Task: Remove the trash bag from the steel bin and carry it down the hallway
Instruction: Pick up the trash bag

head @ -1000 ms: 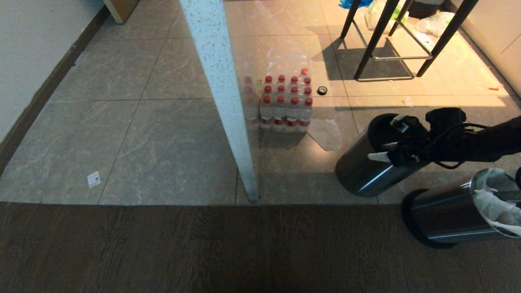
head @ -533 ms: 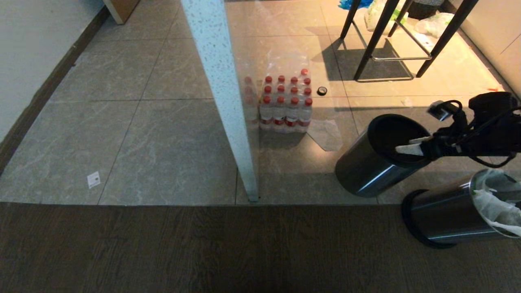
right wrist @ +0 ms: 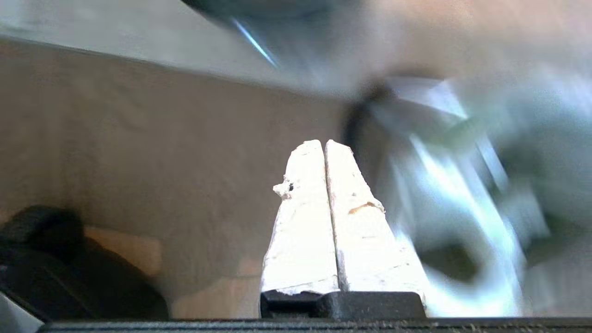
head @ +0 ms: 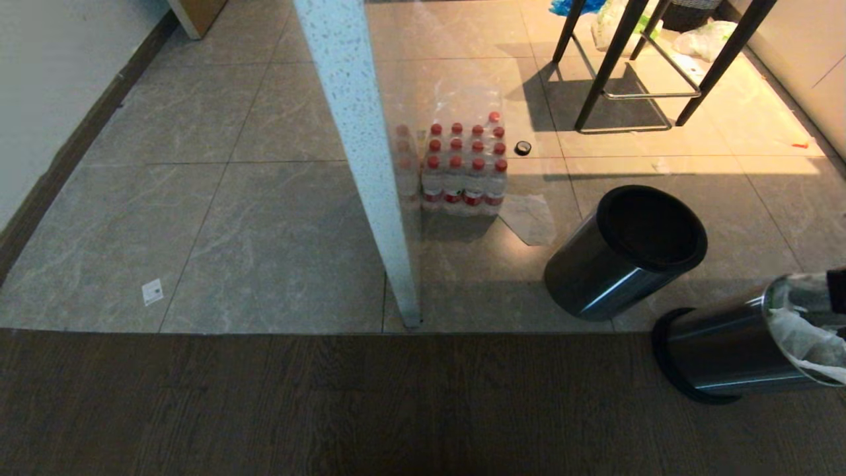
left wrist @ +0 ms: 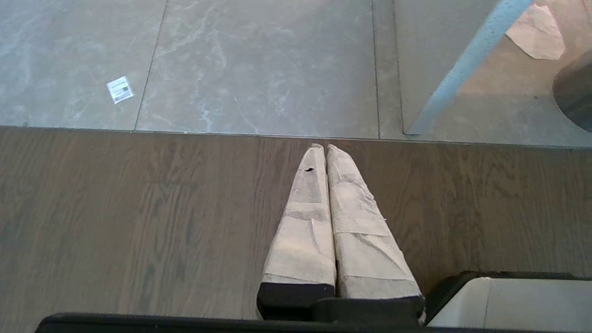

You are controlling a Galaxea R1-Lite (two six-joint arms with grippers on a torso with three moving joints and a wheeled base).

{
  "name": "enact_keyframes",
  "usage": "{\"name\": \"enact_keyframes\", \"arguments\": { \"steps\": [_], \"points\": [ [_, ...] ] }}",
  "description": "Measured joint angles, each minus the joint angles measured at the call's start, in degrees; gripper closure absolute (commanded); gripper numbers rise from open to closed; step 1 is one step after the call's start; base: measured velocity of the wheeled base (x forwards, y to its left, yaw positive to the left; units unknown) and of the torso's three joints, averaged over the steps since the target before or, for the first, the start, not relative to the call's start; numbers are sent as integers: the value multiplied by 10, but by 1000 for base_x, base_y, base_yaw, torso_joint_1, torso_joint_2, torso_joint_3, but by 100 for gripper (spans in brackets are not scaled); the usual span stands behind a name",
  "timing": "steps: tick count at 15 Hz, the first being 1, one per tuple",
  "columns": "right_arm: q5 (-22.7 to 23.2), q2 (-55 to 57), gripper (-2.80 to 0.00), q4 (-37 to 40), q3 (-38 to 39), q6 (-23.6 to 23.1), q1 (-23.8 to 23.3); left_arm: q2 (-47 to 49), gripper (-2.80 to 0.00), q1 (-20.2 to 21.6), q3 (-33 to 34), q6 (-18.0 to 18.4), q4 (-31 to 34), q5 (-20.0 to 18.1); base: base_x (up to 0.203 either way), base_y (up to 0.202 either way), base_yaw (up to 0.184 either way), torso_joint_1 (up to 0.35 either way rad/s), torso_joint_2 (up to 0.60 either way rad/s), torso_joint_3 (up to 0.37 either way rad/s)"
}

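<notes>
The steel bin (head: 727,350) stands at the lower right of the head view, on the seam between dark wood floor and tiles. The white trash bag (head: 803,337) lines its mouth and is partly cut off by the picture's edge. In the blurred right wrist view my right gripper (right wrist: 324,143) is shut with nothing between its fingers, and the steel bin (right wrist: 444,175) is close beside it. Only a dark sliver of that arm (head: 838,289) shows over the bin. My left gripper (left wrist: 323,147) hangs shut and empty above the wood floor. Whether the grey tiles belong to the hallway I cannot tell.
A second steel bin (head: 615,264), empty with a black rim, stands just left of the first. A speckled white post (head: 363,158) rises mid-floor beside a pack of red-capped bottles (head: 462,168). Black stool legs (head: 621,66) and loose bags are at the back right.
My right arm has pulled back from over the empty bin toward the right edge, almost out of the head view, and its gripper has shut. The bins and bag have not moved.
</notes>
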Motion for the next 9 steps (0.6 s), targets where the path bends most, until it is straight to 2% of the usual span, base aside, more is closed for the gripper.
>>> {"name": "enact_keyframes", "arguments": {
  "steps": [4, 5, 9],
  "points": [
    [-2, -36, 0, 1, 83, -11, -126, 0, 0, 0, 0, 0, 0, 0, 0, 0, 0, 0, 0, 0],
    [-7, -39, -280, 4, 95, -12, -147, 0, 0, 0, 0, 0, 0, 0, 0, 0, 0, 0, 0, 0],
    [-25, -21, -280, 33, 112, -12, -212, 0, 0, 0, 0, 0, 0, 0, 0, 0, 0, 0, 0, 0]
  ]
}}
